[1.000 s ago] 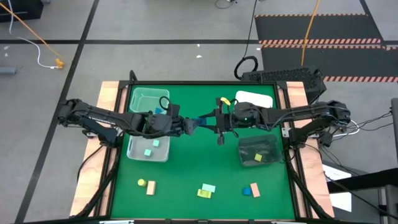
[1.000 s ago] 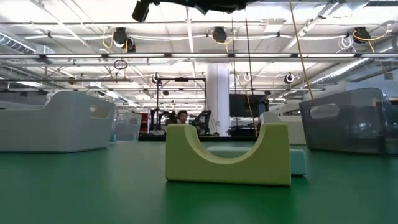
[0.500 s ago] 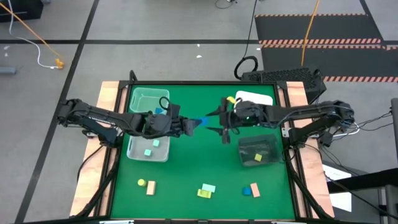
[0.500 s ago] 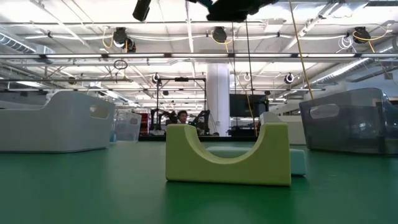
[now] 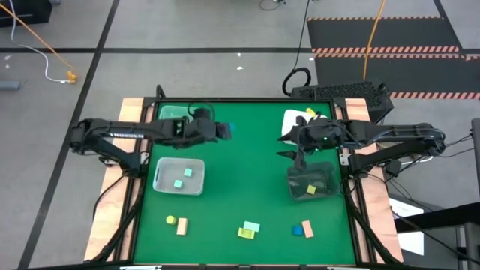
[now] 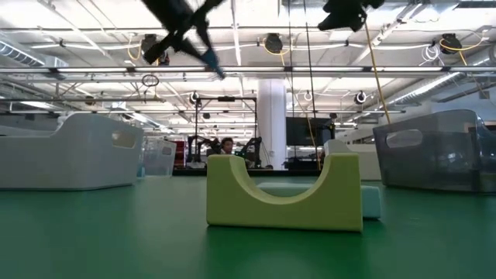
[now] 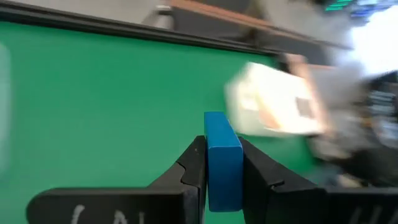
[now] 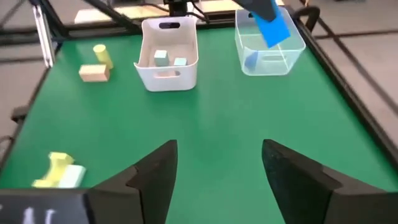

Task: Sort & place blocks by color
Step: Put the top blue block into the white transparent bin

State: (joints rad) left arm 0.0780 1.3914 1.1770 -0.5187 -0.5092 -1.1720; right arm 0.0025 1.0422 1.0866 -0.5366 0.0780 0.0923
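A blue block is held in the air by my left gripper, which is shut on it by the clear tray at the far left; another blue block lies in that tray. My right gripper hangs open with nothing between its fingers, over the right side near the dark tray. On the green mat near the front edge lie a yellow cylinder, a tan block, a yellow-green arch with a mint block by it, and a blue and an orange block. My left gripper pinches the blue block's two wide faces between its two fingers. The block's free end sticks out past the fingertips. The fingers come from the table's left, slanting down. The block is lifted clear and shows tilted in the right wrist view.
A white tray at the left holds two mint blocks. The dark tray holds a yellow-green block. Another white tray stands at the far right. The mat's middle is bare.
The two grippers met over the mat's middle with the blue block between them. My right gripper has let go of it, opened and drawn back toward the table's right edge. My left gripper has swung toward the far edge and the clear tray, carrying the block.
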